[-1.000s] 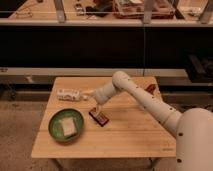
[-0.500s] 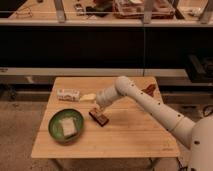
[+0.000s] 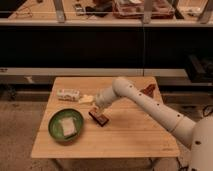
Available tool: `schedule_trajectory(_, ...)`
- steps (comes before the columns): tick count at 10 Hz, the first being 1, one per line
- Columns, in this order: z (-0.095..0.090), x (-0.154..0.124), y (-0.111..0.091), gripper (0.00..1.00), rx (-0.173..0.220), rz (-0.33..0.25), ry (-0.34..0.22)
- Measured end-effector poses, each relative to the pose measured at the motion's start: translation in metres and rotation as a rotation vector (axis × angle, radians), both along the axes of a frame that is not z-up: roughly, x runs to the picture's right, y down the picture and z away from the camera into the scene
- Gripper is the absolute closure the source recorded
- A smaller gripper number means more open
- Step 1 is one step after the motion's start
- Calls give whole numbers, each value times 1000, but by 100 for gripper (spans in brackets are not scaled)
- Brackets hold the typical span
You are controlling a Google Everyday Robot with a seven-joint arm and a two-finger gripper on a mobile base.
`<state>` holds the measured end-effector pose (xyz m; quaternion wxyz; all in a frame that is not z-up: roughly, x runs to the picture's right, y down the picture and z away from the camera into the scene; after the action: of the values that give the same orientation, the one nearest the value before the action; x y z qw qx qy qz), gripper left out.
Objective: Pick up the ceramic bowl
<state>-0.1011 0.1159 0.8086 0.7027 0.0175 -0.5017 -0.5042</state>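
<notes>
One short reach remains: our gripper (image 3: pixel 98 107) hovers near the ceramic bowl (image 3: pixel 54 125), its opening we cannot tell; we should descend squarely over the rim.

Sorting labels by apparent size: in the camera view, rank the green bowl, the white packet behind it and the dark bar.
1. ceramic bowl: clearly largest.
2-3. white packet and dark bar: they look about alike, so no sure order.
The tool hovers just over the dark bar.

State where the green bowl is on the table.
In the camera view, the bowl sits at the table's front left; the gripper is to its right, by a dark packet.
</notes>
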Motion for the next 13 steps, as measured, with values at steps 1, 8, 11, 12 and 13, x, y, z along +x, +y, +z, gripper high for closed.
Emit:
schedule_trajectory(1, -1, -12, 11, 20, 14, -47, -10)
schedule_trajectory(8, 13, -39, 39, 34, 35, -175, 1)
schedule_trajectory(11, 16, -40, 38, 42, 31, -166, 11)
schedule_trajectory(12, 17, -40, 37, 42, 29, -163, 12)
schedule_trajectory(13, 17, -40, 38, 42, 29, -165, 14)
